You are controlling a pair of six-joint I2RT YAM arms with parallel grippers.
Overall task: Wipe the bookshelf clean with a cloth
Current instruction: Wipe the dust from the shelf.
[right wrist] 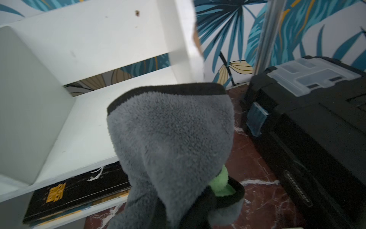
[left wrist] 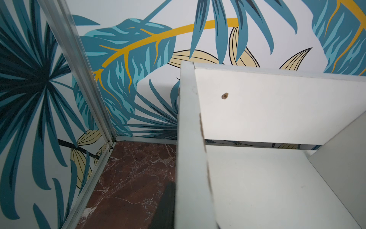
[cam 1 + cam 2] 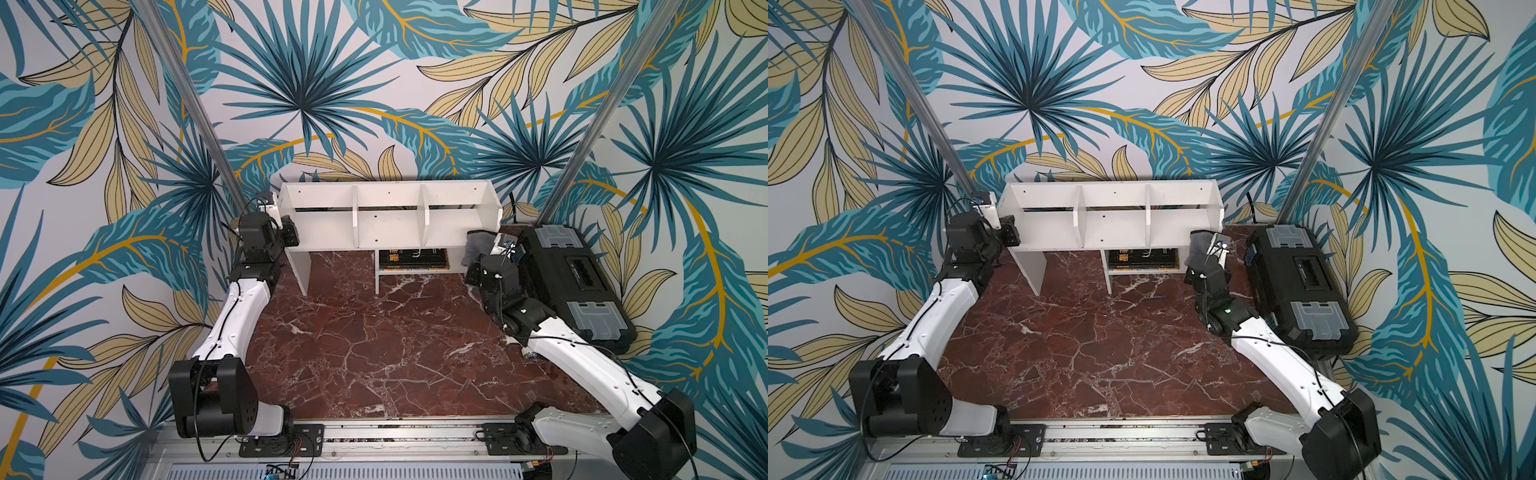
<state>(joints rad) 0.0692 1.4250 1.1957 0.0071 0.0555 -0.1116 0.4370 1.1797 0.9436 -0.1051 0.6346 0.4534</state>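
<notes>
Cloth [image 1: 170, 138] cut off; book [image 1: 75, 190] blurred

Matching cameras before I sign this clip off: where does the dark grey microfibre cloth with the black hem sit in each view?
In a top view: dark grey microfibre cloth at the right end of the white wooden bookshelf.
In a top view: cloth at that same right end.
Left wrist: not in it.
Right wrist: cloth fills the centre.
Shared landmark: the bookshelf, also in both wrist views.
</notes>
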